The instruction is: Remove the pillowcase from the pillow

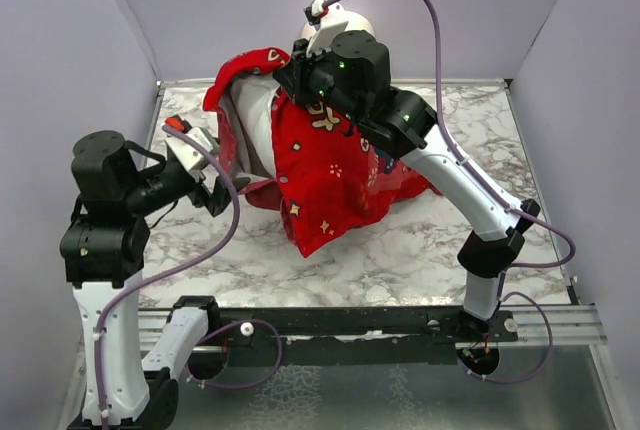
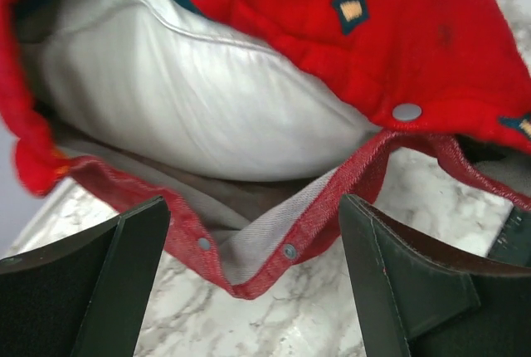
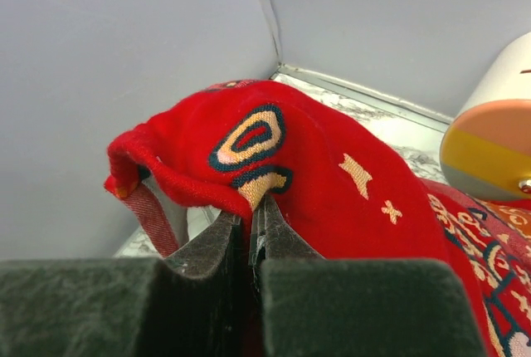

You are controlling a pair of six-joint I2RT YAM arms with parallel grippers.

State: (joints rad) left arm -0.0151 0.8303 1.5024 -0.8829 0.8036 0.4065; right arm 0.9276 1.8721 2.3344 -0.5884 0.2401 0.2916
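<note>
The red pillowcase (image 1: 340, 170) lies in the middle of the marble table (image 1: 400, 260), still partly over the white pillow (image 1: 255, 125). Its open end faces left, and the pillow (image 2: 191, 100) shows inside the mouth. The lower hem with metal snaps (image 2: 288, 251) hangs above the table. My left gripper (image 1: 222, 190) is open just in front of that hem, its fingers (image 2: 124, 274) either side of it and touching nothing. My right gripper (image 1: 300, 78) is shut on a fold of the pillowcase (image 3: 315, 166) at its far top edge, holding the fabric up.
A cream-and-orange cylinder (image 1: 345, 18) stands behind the pillow at the back wall, close to my right wrist, and it shows as the cylinder (image 3: 489, 124) at right. Grey walls enclose the table on three sides. A black rail (image 1: 350, 322) runs along the near edge.
</note>
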